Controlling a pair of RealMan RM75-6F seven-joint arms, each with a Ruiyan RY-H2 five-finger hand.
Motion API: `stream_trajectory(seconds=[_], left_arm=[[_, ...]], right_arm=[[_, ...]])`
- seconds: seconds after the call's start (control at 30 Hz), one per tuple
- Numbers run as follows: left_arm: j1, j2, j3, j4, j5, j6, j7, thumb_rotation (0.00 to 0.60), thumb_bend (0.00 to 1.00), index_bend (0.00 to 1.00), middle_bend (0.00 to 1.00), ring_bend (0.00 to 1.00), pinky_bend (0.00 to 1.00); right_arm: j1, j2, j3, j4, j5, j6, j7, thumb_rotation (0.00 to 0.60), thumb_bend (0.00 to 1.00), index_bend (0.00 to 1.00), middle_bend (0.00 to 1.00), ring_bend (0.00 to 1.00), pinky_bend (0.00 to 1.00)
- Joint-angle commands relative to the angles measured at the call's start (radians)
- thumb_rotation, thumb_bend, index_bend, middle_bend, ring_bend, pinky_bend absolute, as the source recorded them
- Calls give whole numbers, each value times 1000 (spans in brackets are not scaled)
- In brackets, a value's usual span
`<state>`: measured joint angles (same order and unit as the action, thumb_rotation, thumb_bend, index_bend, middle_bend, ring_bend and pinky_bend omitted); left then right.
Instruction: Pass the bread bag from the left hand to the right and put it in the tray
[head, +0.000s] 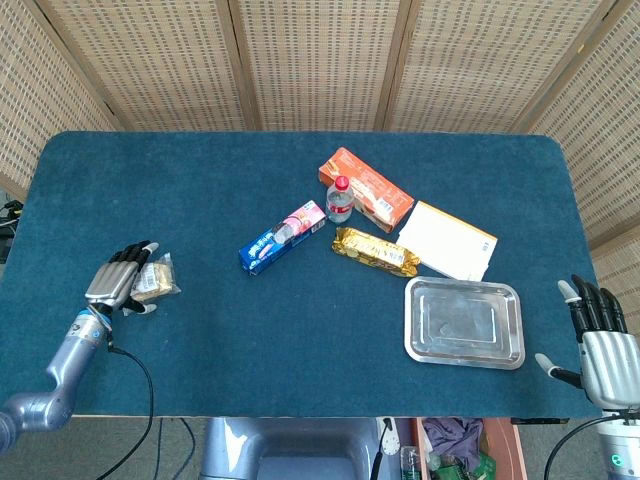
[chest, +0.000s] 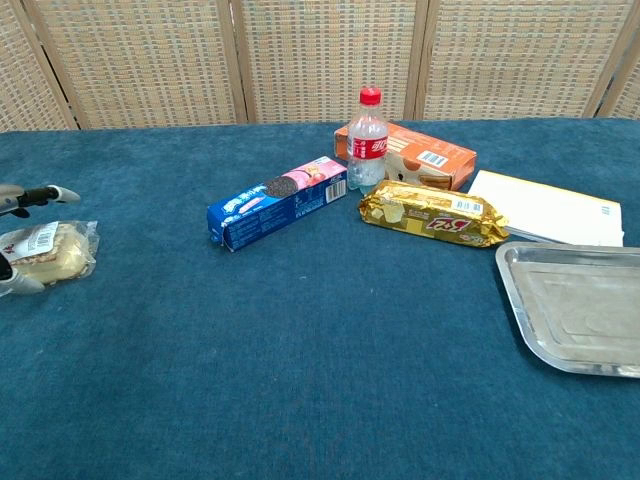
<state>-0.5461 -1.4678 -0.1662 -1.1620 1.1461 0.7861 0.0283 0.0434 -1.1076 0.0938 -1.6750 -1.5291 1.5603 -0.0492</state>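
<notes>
The bread bag (head: 157, 279), a clear packet with pale bread inside, lies flat on the blue cloth near the table's left edge; the chest view shows the bread bag (chest: 47, 253) at its far left. My left hand (head: 121, 279) is down at table height around the bag's left end with fingers spread, one finger (chest: 38, 194) above the packet and another tip below it, without closing on it. My right hand (head: 601, 342) is open over the table's right front corner, holding nothing. The empty steel tray (head: 465, 322) sits at the front right, and the chest view also shows the tray (chest: 580, 310).
Mid-table lie a blue cookie box (head: 283, 237), a small cola bottle (head: 340, 199), an orange box (head: 366, 188), a gold snack pack (head: 376, 252) and a white envelope (head: 447, 240) just behind the tray. Wicker screens stand behind the table.
</notes>
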Motion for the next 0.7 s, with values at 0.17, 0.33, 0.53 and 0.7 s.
stream_trajectory(seconds=[0.17, 0.33, 0.53, 0.7], left_arm=[[-15, -27, -36, 23, -17, 52, -19, 600, 0, 664, 653, 416, 491], [4, 79, -38, -191, 108, 175, -58, 600, 0, 666, 660, 421, 495], [-33, 138, -5, -399, 267, 213, -9, 600, 0, 666, 659, 421, 488], [-96, 91, 3, -457, 322, 180, 67, 600, 0, 666, 658, 421, 486]], right_arm=[[1, 8, 6, 6, 14, -5, 27, 600, 0, 0, 0, 0, 0], [0, 9, 2, 1, 5, -2, 26, 600, 0, 0, 0, 0, 0], [3, 9, -1, -3, 4, -7, 16, 600, 0, 0, 0, 0, 0], [4, 9, -1, -3, 7, -11, 11, 600, 0, 0, 0, 0, 0]])
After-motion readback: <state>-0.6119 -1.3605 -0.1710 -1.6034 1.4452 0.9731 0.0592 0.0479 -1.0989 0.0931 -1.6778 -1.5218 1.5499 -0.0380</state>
